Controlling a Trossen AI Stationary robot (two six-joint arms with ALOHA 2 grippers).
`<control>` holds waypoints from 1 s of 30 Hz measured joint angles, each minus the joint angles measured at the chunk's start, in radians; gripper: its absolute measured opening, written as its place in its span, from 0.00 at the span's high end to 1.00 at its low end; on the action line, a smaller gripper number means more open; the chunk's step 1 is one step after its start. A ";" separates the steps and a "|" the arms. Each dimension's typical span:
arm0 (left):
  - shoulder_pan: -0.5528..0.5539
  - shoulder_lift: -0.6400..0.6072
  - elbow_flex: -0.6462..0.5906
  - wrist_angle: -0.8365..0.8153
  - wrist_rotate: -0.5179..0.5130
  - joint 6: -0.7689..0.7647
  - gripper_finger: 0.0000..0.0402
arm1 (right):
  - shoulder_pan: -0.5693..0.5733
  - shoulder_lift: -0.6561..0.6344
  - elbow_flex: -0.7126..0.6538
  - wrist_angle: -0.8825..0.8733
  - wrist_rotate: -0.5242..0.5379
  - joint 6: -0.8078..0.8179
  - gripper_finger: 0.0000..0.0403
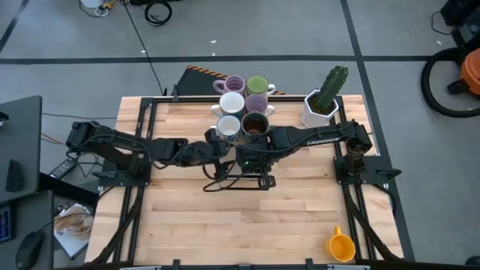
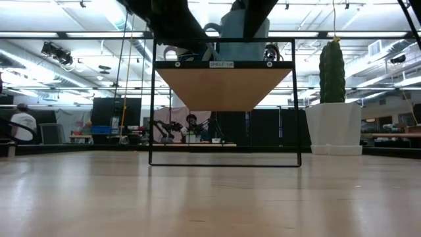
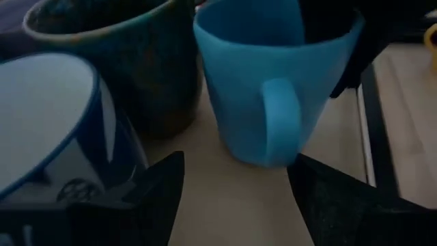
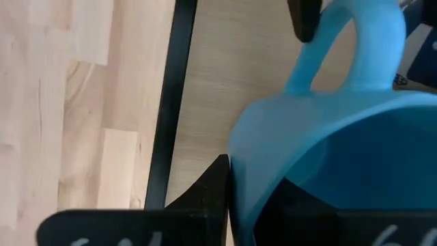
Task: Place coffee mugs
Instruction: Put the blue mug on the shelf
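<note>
A blue mug is upright over the raised shelf at the table's middle, its handle turned toward my left gripper. My right gripper comes down on it from above and is shut on its wall. My left gripper is open, level, close in front of the handle and touching nothing. Beside the blue mug stand a dark brown mug and a white mug. In the high view both arms hide the blue mug. An orange mug lies at the near right. My right gripper holds the blue mug by its wall at the rim, about a quarter turn round from the handle, one finger outside and one inside. The fingers point steeply down. The mug is upright; whether its base rests on the shelf board I cannot tell.
Several mugs, lilac, light green, white and others, cluster at the back centre. A white pot with a cactus stands at the back right. Bare wood lies toward the near edge.
</note>
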 joint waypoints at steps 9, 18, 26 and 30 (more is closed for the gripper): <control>-0.002 0.012 0.000 0.032 0.025 0.008 0.43 | 0.003 0.000 0.000 0.029 -0.025 -0.002 0.88; -0.009 0.012 0.000 0.026 0.029 -0.001 0.64 | 0.002 0.000 0.000 0.047 -0.034 -0.004 0.88; -0.020 0.012 0.000 0.018 0.026 0.020 0.79 | 0.003 0.000 0.000 0.047 -0.033 -0.006 0.85; -0.019 0.011 0.001 0.010 0.027 0.023 0.83 | 0.003 -0.002 0.000 0.045 -0.030 -0.009 0.79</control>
